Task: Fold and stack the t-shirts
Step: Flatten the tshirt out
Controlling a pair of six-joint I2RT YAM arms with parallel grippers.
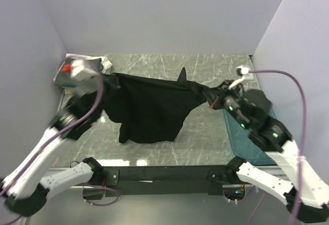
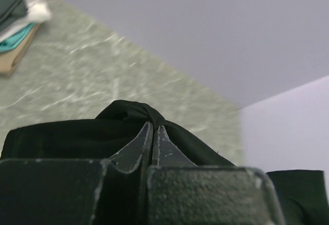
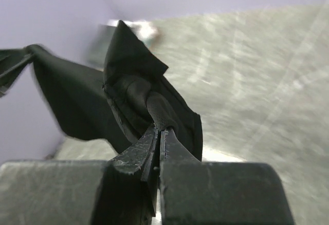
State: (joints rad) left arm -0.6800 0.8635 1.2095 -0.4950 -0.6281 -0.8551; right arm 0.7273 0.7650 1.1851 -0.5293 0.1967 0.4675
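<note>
A plain black t-shirt (image 1: 149, 109) hangs stretched between both arms above the marble table, its lower edge drooping toward the tabletop. My left gripper (image 1: 111, 81) is shut on the shirt's left corner; in the left wrist view the cloth (image 2: 61, 137) bunches over the closed tips of the left gripper (image 2: 153, 127). At the shirt's right end my right gripper (image 1: 212, 99) is shut on it. Seen from the right wrist, a thick rolled fold (image 3: 133, 86) is pinched at the closed tips of the right gripper (image 3: 160, 128). Folded t-shirts (image 1: 98, 63) are stacked at the back left; the stack (image 2: 15, 24) shows dark, white, teal and tan layers.
A translucent teal tub (image 1: 245, 137) stands at the right edge of the table under my right arm. Lilac walls close in the table on the left, back and right. Purple cables hang off both arms.
</note>
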